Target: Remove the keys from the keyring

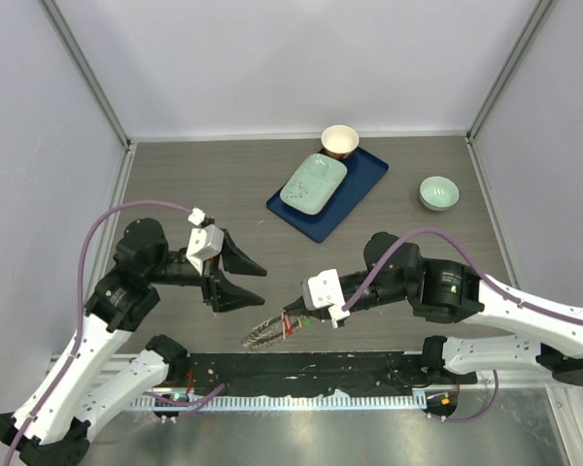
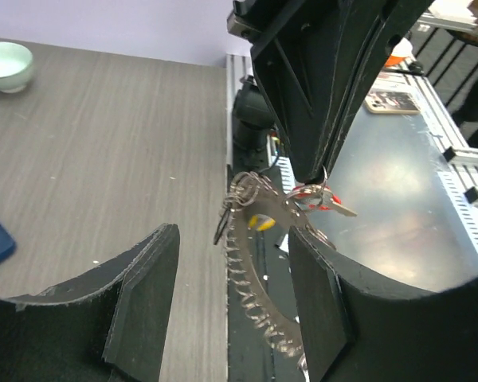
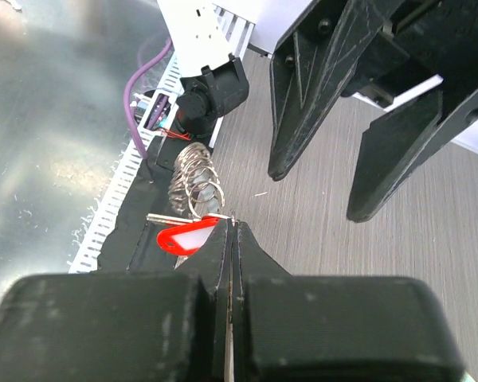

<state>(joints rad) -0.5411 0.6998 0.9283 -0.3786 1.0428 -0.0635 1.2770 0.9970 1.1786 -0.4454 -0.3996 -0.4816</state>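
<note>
Over the near edge of the grey table (image 1: pixel 194 184), the right gripper (image 1: pixel 291 323) pinches the keyring (image 1: pixel 262 335) with the red key (image 3: pixel 187 236) on it, the left gripper (image 1: pixel 263 285) gapes beside it, and no key looks removed yet.

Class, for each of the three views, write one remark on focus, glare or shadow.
Top external: even light, faint shadows on the table, keyring small but sharp. Left wrist: glare on the metal bench; the open left end effector looms dark and soft. Right wrist: the right end effector, shut on the keyring, fills the bottom out of focus; the red key beyond is clearer.
</note>
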